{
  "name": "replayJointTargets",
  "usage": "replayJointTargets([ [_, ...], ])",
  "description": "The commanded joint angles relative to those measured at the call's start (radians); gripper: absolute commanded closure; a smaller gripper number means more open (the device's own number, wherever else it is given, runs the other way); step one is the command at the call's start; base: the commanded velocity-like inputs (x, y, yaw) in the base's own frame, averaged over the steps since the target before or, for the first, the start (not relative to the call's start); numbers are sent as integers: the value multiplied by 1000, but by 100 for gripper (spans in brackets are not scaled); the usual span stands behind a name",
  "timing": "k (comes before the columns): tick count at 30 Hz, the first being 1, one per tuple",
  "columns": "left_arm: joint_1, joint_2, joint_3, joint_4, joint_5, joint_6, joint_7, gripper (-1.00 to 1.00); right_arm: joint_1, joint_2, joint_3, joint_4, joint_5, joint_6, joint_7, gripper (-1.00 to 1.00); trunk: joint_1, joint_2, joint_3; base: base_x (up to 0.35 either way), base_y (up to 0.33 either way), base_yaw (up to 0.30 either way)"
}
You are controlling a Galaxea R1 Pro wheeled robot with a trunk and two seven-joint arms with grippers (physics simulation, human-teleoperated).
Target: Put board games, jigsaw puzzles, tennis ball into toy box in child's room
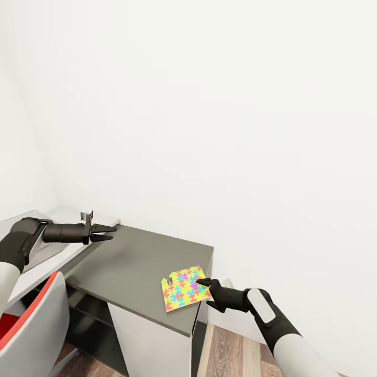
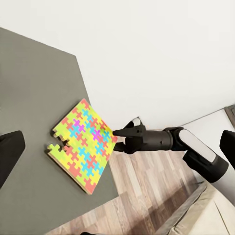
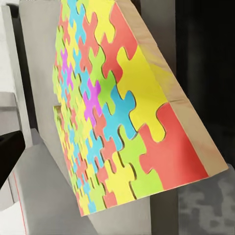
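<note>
Now the dark-grey counter (image 1: 131, 267) carries one jigsaw puzzle (image 1: 185, 287) at its near corner, overhanging the edge. Right fingers (image 1: 205, 283) touch it, spread uncertain; left fingers (image 1: 104, 233) spread, empty. A nudge could tip it floorward.

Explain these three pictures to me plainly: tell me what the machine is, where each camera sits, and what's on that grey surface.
This is a simulated two-armed robot. The wide picture comes from a camera on its head, looking down over both arms. The other two come from cameras near each hand.

On the dark-grey corner of the table lies one jigsaw puzzle, a thin square of coloured interlocking pieces, close to the table's edge. The right hand reaches in from the side, its fingertips at the puzzle's edge; a firm grip cannot be confirmed. Its own camera sees the puzzle very close up.

The left hand hovers open over the table, holding nothing.
</note>
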Motion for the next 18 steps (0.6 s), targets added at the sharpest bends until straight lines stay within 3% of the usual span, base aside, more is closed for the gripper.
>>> replayJointTargets([
  [1,-1,0,0,0,-6,10,-7,-100,-1,0,-4,0,5,5,5,-100,0,-1,-1,0,0,13],
  [17,-1,0,0,0,-6,10,-7,-100,1,1,-4,0,5,3,6,-100,0,-1,-1,0,0,2],
  [18,-1,0,0,0,-6,10,-7,-100,1,1,-4,0,5,3,6,100,0,-1,-1,0,0,0],
])
